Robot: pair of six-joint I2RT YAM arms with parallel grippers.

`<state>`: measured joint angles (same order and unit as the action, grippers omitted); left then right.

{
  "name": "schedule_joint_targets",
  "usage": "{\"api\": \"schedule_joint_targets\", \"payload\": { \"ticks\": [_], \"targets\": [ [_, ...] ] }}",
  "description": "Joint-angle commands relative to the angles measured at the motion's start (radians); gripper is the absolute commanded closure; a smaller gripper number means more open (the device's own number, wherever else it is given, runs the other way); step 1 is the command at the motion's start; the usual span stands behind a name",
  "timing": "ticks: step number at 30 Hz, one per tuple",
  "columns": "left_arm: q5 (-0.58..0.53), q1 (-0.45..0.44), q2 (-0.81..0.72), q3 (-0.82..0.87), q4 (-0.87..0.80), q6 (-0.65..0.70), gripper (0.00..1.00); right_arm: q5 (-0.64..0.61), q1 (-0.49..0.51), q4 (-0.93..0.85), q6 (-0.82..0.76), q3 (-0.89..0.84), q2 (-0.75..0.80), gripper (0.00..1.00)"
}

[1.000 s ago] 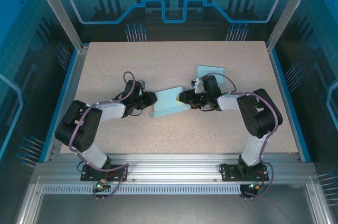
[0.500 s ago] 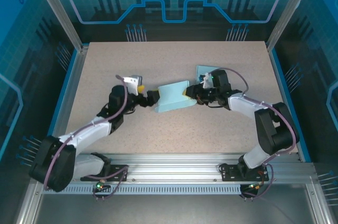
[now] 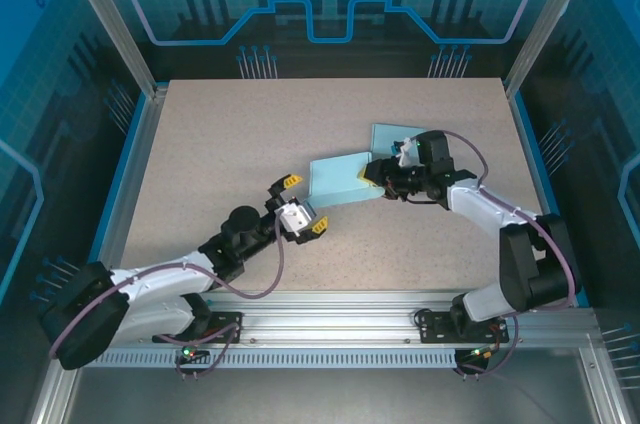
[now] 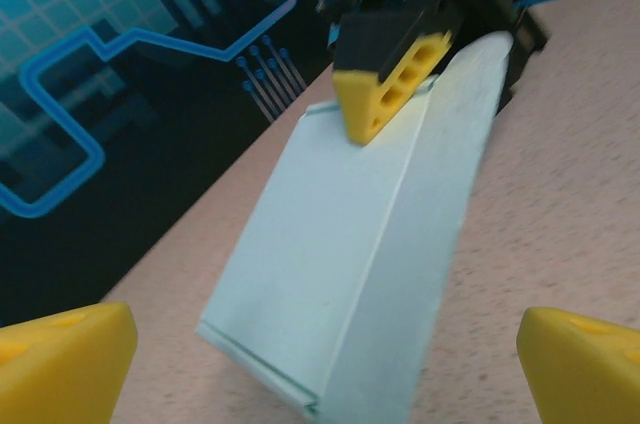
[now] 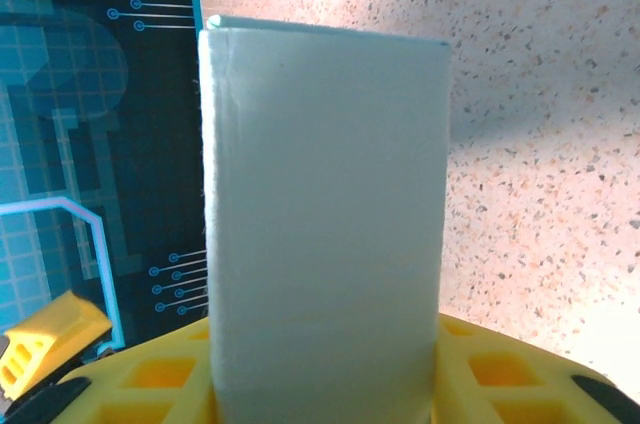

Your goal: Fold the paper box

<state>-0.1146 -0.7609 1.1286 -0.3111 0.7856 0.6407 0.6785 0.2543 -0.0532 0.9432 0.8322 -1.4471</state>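
The pale blue paper box (image 3: 338,180) is folded into a sleeve and sits right of the table's centre. My right gripper (image 3: 374,180) is shut on its right end. In the right wrist view the paper box (image 5: 328,204) stands up between the yellow fingers (image 5: 505,374) of the right gripper (image 5: 330,389). My left gripper (image 3: 304,205) is open, a short way off the box's near left corner, and touches nothing. In the left wrist view the paper box (image 4: 365,244) lies ahead of the left gripper (image 4: 320,372), with a yellow fingertip (image 4: 388,84) of the right gripper at its far end.
A second flat pale blue piece (image 3: 392,134) lies on the table just behind the right gripper. The speckled tabletop (image 3: 230,134) has free room at the far left. Metal frame posts and blue side rails border the table.
My left gripper has let go of the box, opened wide and drawn back toward the near edge. The right gripper has carried the box a little right and farther away.
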Motion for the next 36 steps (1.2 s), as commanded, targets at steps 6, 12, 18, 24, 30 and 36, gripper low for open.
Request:
{"api": "schedule_joint_targets", "payload": {
  "ticks": [6,12,18,24,30,36],
  "targets": [
    [-0.143,-0.035,0.166,-0.045,0.154,0.257,0.01,0.004,-0.011,-0.093,0.006,0.011,0.095,0.59],
    [-0.271,-0.048,0.296,-0.072,0.376,0.312,0.02,-0.001,-0.011,-0.099,0.011,0.001,0.111,0.59],
    [-0.327,-0.053,0.414,-0.098,0.523,0.375,0.07,0.004,-0.011,-0.089,0.020,-0.004,0.109,0.59],
    [-0.320,-0.054,0.438,-0.094,0.588,0.375,0.32,-0.005,-0.012,-0.104,0.014,-0.004,0.108,0.58],
    [-0.296,-0.055,0.389,-0.079,0.524,0.382,0.58,-0.025,-0.013,-0.128,-0.007,0.007,0.094,0.57],
    [-0.289,-0.057,0.270,-0.051,0.357,0.343,0.76,-0.031,-0.020,-0.152,-0.029,0.022,0.076,0.52]
  ]
}}
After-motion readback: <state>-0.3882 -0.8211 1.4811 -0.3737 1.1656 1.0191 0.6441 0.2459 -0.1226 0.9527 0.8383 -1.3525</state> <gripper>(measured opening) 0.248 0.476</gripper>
